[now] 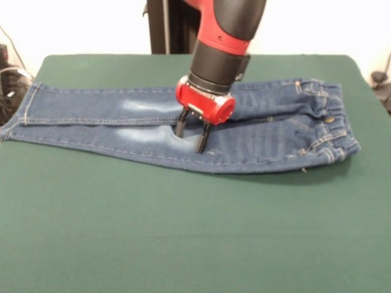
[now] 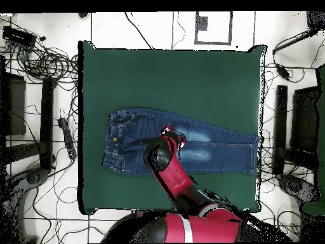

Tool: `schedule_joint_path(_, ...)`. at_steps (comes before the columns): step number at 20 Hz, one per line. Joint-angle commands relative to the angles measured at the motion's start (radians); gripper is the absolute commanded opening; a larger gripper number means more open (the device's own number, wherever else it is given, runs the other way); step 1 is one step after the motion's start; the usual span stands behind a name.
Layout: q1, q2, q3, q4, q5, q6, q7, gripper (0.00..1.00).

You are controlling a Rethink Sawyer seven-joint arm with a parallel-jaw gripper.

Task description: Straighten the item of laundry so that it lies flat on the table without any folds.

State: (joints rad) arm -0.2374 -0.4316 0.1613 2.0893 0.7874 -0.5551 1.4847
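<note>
The blue denim jeans (image 1: 256, 137) lie spread across the far half of the dark green table (image 1: 183, 232), waistband at the right, leg ends at the left edge, faded whitish patches on the thighs. The two legs lie side by side, the cloth mostly flat with light wrinkles near the waistband. My gripper (image 1: 192, 137) hangs over the thigh area, its two black fingers open and their tips at the denim, holding nothing. In the overhead view the jeans (image 2: 216, 152) lie with the waistband at the left, and the gripper (image 2: 172, 135) shows as red at the arm's end.
The arm (image 1: 223, 36) comes down from the far side over the jeans' middle. The leg ends reach the table's left edge (image 1: 6, 137) in the front view. Cables and stands (image 2: 38, 95) lie on the floor around the table.
</note>
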Motion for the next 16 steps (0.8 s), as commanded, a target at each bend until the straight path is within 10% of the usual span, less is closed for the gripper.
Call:
schedule_joint_path(1, -0.025, 0.159, -0.109, -0.124, 0.008, 0.184, -0.021, 1.00)
schedule_joint_path(10, -0.007, 0.132, -0.175, -0.149, -0.068, 0.277, 0.031, 1.00)
schedule_joint_path(16, 0.174, 0.055, -0.339, -0.175, 0.054, 0.623, 0.098, 1.00)
